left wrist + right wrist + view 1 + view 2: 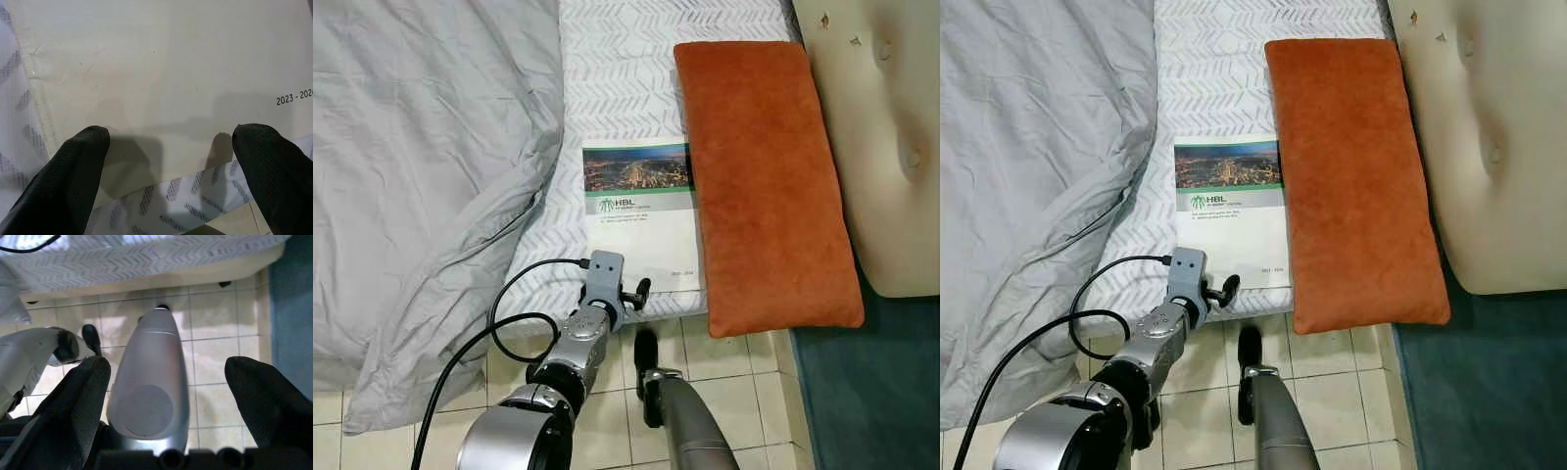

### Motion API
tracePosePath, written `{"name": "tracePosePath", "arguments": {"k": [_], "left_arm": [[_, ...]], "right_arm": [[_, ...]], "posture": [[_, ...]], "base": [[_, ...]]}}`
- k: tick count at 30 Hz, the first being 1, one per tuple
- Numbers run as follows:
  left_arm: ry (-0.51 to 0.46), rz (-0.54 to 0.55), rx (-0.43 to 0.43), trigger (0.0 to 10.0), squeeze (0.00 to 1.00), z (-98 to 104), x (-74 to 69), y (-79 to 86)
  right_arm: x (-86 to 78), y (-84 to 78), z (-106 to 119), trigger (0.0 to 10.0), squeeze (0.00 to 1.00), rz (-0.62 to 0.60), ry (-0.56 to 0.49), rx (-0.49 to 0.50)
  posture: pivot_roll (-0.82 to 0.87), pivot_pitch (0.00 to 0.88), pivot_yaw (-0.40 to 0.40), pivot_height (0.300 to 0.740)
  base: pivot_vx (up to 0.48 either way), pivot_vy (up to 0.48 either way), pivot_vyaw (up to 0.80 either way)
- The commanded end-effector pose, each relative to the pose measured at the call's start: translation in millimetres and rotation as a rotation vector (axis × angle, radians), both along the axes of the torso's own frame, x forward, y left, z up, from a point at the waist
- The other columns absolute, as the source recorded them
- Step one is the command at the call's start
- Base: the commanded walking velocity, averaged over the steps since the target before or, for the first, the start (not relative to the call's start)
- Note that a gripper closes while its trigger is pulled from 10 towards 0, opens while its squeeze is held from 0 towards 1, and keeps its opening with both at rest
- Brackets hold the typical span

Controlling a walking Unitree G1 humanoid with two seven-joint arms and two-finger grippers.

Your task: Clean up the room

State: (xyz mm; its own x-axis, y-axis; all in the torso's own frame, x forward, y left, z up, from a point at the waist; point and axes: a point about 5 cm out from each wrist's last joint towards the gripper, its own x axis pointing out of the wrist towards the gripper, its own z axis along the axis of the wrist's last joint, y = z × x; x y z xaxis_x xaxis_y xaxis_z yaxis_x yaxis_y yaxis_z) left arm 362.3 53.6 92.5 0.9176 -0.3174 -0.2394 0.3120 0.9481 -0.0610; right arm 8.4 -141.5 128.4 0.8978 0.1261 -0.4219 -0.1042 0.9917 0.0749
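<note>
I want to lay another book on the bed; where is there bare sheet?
Bare patterned sheet lies above the booklet, between the grey duvet and the orange cushion. A narrower strip runs left of the booklet. The near edge is crowded by the left gripper.

On the bed, the booklet carries "HBL" in green beside a small logo, under a city photo. Its lower corner reads "2023 - 202", the last digit cut off; the smaller lines are too fine to read.
</note>
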Motion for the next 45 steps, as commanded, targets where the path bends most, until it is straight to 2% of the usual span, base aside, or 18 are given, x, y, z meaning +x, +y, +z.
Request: {"name": "tracePosePath", "arguments": {"k": [1, 4, 7, 8, 12, 13, 14, 15, 17, 20, 21, 25, 27, 28, 31, 33, 36, 45], "left_arm": [[0.112, -0.016, -0.027, 10.0, 0.0, -26, -16.9, -6.7], [0.071, -0.035, -0.058, 10.0, 0.0, -23, -17.4, -10.5], [-0.068, -0.091, -0.113, 10.0, 0.0, -7, -13.8, -8.3], [-0.068, -0.091, -0.113, 10.0, 0.0, -7, -13.8, -8.3], [-0.186, -0.144, -0.121, 10.0, 0.0, 5, -15.9, 1.2], [-0.239, -0.164, -0.091, 10.0, 0.0, 9, -17.7, 8.0], [-0.239, -0.164, -0.091, 10.0, 0.0, 9, -17.7, 8.0], [-0.299, -0.162, -0.063, 10.0, 0.0, 16, -21.0, 19.5], [-0.356, -0.152, -0.018, 10.0, 0.0, 22, -25.0, 32.7], [-0.415, -0.12, 0.032, 10.0, 0.0, 29, -31.9, 52.0], [-0.435, -0.086, 0.037, 10.0, 0.0, 32, -37.3, 63.1], [-0.444, -0.008, 0.091, 10.0, 0.0, 29, -53.4, 87.0], [-0.382, 0.091, 0.128, 10.0, 0.0, 13, -74.7, 104.9], [-0.382, 0.091, 0.128, 10.0, 0.0, 13, -74.7, 104.9], [-0.294, 0.198, 0.151, 10.0, 0.0, -14, -99.1, 113.6], [-0.218, 0.225, 0.101, 10.0, 0.0, -31, -109.9, 112.0], [-0.157, 0.205, 0.107, 10.0, 0.0, -47, -111.4, 106.9], [-0.135, 0.204, 0.101, 10.0, 0.0, -40, -91.9, 105.4]], "right_arm": [[-8.6, 1.9, -15, 10.0, 0.0, 0.041, 0.087, 0.007], [3.3, -0.7, -28, 10.0, 0.0, 0.048, 0.06, 0.002], [36.3, -6.1, -40, 10.0, 0.0, 0.058, -0.028, 0.004], [36.3, -6.1, -40, 10.0, 0.0, 0.058, -0.028, 0.004], [80.9, -19.8, -61, 10.0, 0.0, 0.019, -0.094, 0.023], [103.1, -26.5, -65, 10.0, 0.0, 0.002, -0.133, 0.031], [103.1, -26.5, -65, 10.0, 0.0, 0.002, -0.133, 0.031], [123.0, -31.8, -64, 10.0, 0.0, -0.007, -0.182, 0.032], [145.2, -37.3, -63, 10.0, 0.0, -0.015, -0.237, 0.022], [166.8, -40.3, -59, 10.0, 0.0, -0.019, -0.292, 0.017], [175.0, -41.0, -58, 10.0, 0.0, -0.018, -0.313, 0.015], [197.0, -44.6, -57, 10.0, 0.0, -0.022, -0.346, 0.005], [212.9, -46.6, -55, 10.0, 0.0, -0.033, -0.369, 0.011], [212.9, -46.6, -55, 10.0, 0.0, -0.033, -0.369, 0.011], [230.4, -47.5, -49, 10.0, 0.0, -0.055, -0.41, 0.019], [235.7, -47.0, -48, 10.0, 0.0, -0.074, -0.421, 0.039], [239.7, -41.9, -53, 10.0, 0.0, -0.065, -0.405, 0.039], [247.4, -37.6, -63, 10.0, 0.0, -0.03, -0.373, 0.033]], "posture": [[-0.41, 0.696, -0.088, 0.74], [-0.37, 0.646, -0.07, 0.74], [-0.28, 0.491, -0.025, 0.74], [-0.28, 0.491, -0.025, 0.74], [-0.2, 0.353, -0.001, 0.74], [-0.17, 0.309, 0.013, 0.74], [-0.17, 0.309, 0.013, 0.74], [-0.15, 0.261, 0.019, 0.74], [-0.1, 0.169, 0.006, 0.74], [-0.07, 0.14, 0.006, 0.74], [-0.04, 0.084, -0.004, 0.74], [0.0, 0.037, -0.018, 0.74], [0.01, 0.016, -0.024, 0.74], [0.01, 0.016, -0.024, 0.74], [0.03, 0.0, -0.034, 0.74], [0.03, 0.0, -0.04, 0.74], [0.03, 0.0, -0.044, 0.74], [0.02, 0.0, -0.036, 0.74]], "base": [[0.0, 0.0, 0.0], [0.0, 0.0, 0.0], [0.0, 0.0, 0.0], [0.0, 0.0, 0.0], [0.0, 0.0, 0.0], [0.0, 0.0, 0.0], [0.0, 0.0, 0.0], [0.0, 0.0, 0.0], [0.0, 0.0, 0.0], [0.0, 0.0, 0.0], [0.0, 0.0, 0.0], [0.0, 0.0, 0.0], [0.0, 0.0, 0.0], [0.0, 0.0, 0.0], [0.0, 0.0, 0.0], [0.0, 0.0, 0.0], [0.0, 0.431, -0.18], [0.0, 0.473, -0.75]]}}
